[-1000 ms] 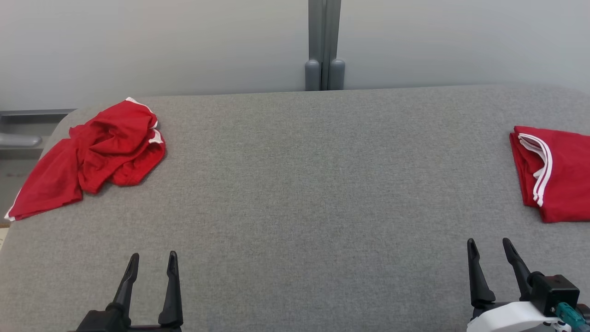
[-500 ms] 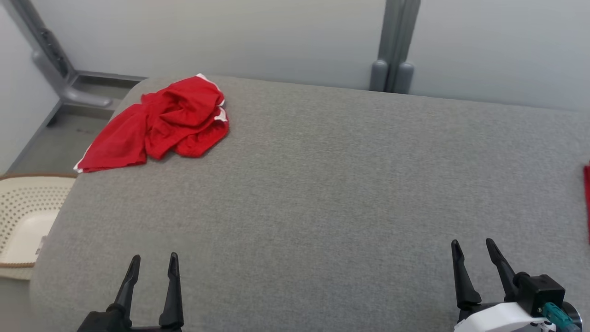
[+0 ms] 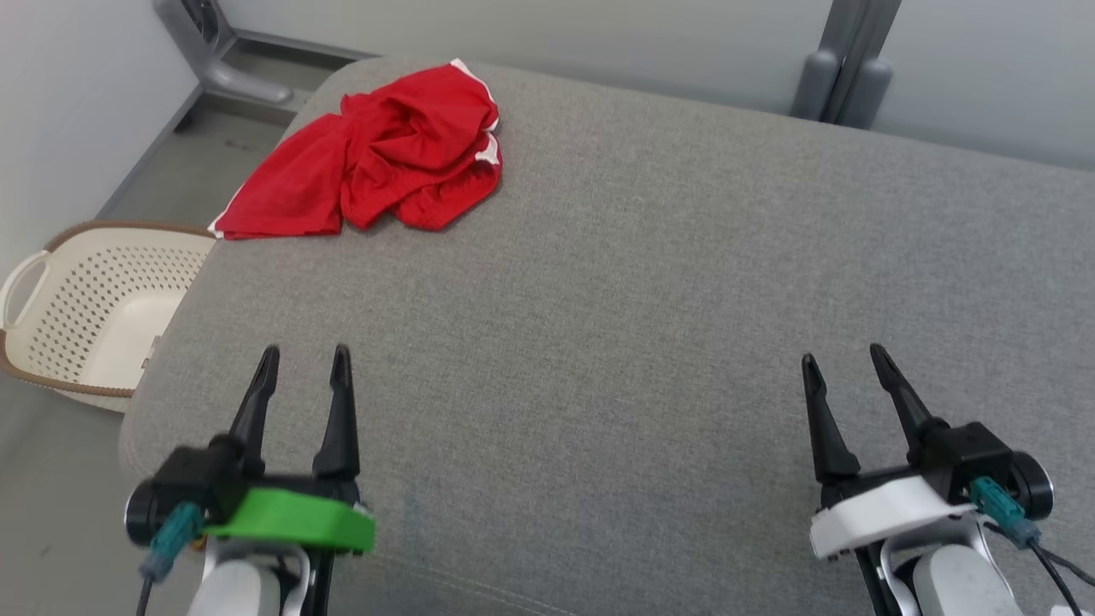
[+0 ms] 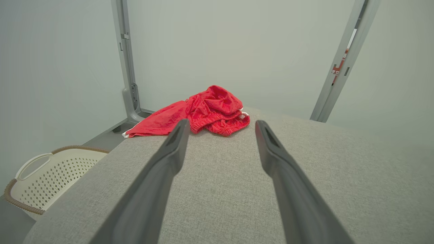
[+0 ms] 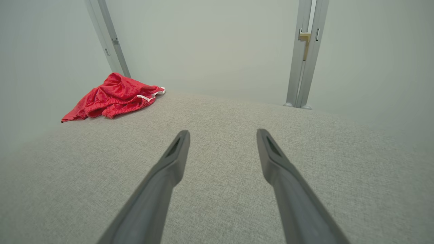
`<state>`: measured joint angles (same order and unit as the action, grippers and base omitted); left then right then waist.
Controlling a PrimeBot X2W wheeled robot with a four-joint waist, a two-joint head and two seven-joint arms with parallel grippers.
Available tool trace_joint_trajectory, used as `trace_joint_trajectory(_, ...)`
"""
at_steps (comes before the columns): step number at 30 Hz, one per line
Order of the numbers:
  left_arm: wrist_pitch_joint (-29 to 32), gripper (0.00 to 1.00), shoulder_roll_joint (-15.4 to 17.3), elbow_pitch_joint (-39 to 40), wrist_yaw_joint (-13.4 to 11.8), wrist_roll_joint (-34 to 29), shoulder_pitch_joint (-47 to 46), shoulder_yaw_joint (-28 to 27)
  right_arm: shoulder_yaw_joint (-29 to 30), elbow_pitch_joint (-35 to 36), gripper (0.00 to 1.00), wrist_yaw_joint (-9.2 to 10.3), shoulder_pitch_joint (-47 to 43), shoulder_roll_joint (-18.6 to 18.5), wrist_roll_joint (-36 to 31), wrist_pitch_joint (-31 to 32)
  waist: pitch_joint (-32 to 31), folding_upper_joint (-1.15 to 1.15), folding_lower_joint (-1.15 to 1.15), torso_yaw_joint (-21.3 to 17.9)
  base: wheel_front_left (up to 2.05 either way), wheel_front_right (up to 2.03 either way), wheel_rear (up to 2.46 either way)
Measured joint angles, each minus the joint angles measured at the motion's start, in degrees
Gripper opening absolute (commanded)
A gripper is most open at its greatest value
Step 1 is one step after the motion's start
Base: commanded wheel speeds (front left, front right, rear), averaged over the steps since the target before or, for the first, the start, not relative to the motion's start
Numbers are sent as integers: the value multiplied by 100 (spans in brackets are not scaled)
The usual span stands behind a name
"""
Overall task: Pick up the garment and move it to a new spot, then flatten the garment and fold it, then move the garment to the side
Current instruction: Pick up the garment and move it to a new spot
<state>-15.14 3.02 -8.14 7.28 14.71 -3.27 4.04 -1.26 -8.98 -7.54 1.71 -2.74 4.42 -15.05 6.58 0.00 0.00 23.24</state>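
Observation:
The garment [image 3: 385,162] is a crumpled red piece with white trim, lying at the far left corner of the grey table [image 3: 633,282]. It also appears ahead in the left wrist view [image 4: 203,113] and at the far left in the right wrist view [image 5: 112,96]. My left gripper [image 3: 305,359] hovers open over the table's near left part, well short of the garment. Over the near right part, my right gripper [image 3: 843,359] is open too. Both hold nothing.
A cream perforated laundry basket [image 3: 77,316] stands on the floor beside the table's left edge. Grey posts [image 3: 843,73] rise behind the table's far edge against a pale wall. The table's left edge is close to my left gripper.
The head camera has turned left and tilted down, so the garment sits nearer the middle, the basket has come into view, and the folded red garment at right has left it.

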Motion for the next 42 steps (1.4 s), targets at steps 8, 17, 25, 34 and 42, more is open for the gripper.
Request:
trace_joint_trajectory(8, 2, 100, 1183, -1333, 10, 1703, -2871, 1468, -130, 165, 100, 0, 1101, 1, -476, 0, 963, 0, 0, -23, 0, 0, 0)
trace_joint_trajectory(17, 178, 100, 2143, -2783, 11, 3524, -5060, 2473, -230, 459, 100, 0, 1555, -12, -588, 0, 2345, 0, 1, -473, 0, 0, 0)
trace_joint_trajectory(25, 292, 100, 2586, -3977, 11, 4266, -5744, 2798, -371, 893, 100, -11, 1745, 74, -613, -70, 3261, 0, 1, -1177, 0, 0, 0)
trace_joint_trajectory(34, 500, 0, 2986, -4156, -1, 4764, -5870, 3243, -343, 967, 100, -27, 1765, 115, -553, -98, 3574, 0, 0, -1791, 0, 0, 0)
trace_joint_trajectory(42, 393, 0, 3450, -2657, 9, 5178, -5620, 3962, -222, 681, 100, -9, 1575, 35, -235, -75, 3195, 0, 0, -1829, 0, 0, 0)
